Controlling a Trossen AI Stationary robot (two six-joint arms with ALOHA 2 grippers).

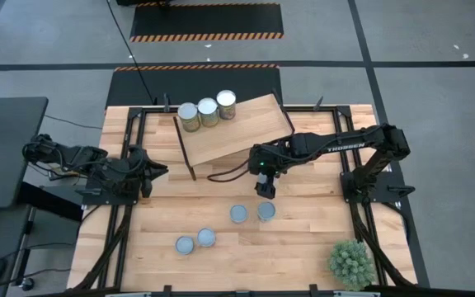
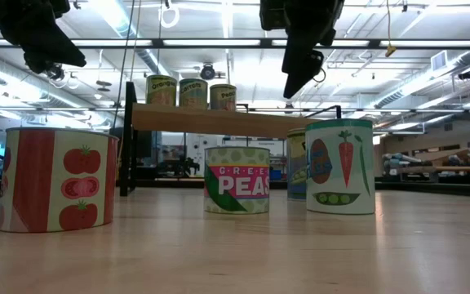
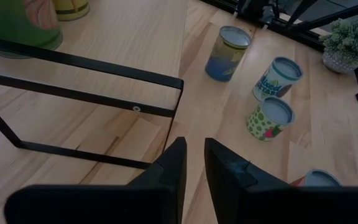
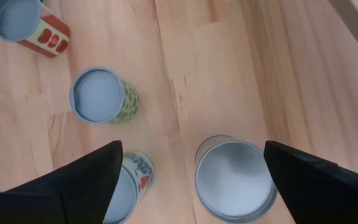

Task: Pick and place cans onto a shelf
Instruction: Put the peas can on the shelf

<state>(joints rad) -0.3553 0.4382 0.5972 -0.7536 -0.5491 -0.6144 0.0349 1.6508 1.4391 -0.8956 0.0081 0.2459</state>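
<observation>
The shelf (image 1: 233,132), a light wooden board on a thin black frame, stands at the back middle of the wooden surface (image 1: 303,247) and serves as the landmark here. Three cans (image 1: 208,111) stand upright in a row along its far left edge, touching or nearly touching one another; in the low view they show as yellowish-green labelled tins (image 2: 191,93) on top of the board. Four more cans stand on the surface in front of the shelf: a taller can (image 1: 266,211) and a can with a light label just beside each other, nearest the shelf's front edge, and farther forward and to the left another pair, a pea can and a tomato can (image 1: 185,245), also just beside each other. All four are upright and none is held. The right end effector (image 1: 265,186) hangs in front of the shelf's right half, above the taller can, with its fingers spread wide and nothing between them; in its wrist view the can's round top (image 4: 235,179) lies between the two dark fingers (image 4: 73,186) but below them. The left end effector (image 1: 157,172) waits off the shelf's left end, close to the frame's leg (image 1: 193,175), its fingers (image 3: 169,171) drawn narrow with only a thin gap and gripping nothing. A green spiky plant (image 1: 352,263) sits well apart from the shelf, at the surface's front right corner.
</observation>
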